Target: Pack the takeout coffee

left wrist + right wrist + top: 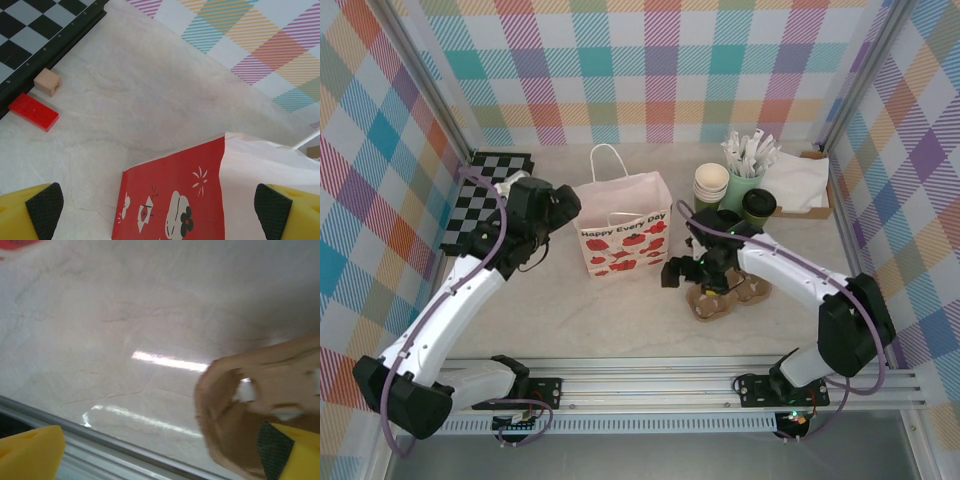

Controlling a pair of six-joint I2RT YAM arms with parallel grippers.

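The takeout coffee (758, 207), a dark-green cup with a black lid, stands at the back right of the table. A brown cardboard cup carrier (728, 294) lies in front of it. My right gripper (695, 274) hovers open over the carrier's left end; in the right wrist view the carrier (250, 410) sits blurred beside the right finger (280, 452), with the gripper (155, 452) holding nothing. My left gripper (568, 208) is open at the upper left edge of the white paper bag (623, 235). In the left wrist view the gripper (159, 212) straddles the bag's red side (190, 190).
A stack of lidless cups (711, 183), a pale-green cup of white-wrapped sticks (746, 168) and a tray of napkins (802, 184) stand at the back right. A checkerboard (485, 195) lies at the left, with a red brick (33, 111) and a wooden cube (47, 81) by it.
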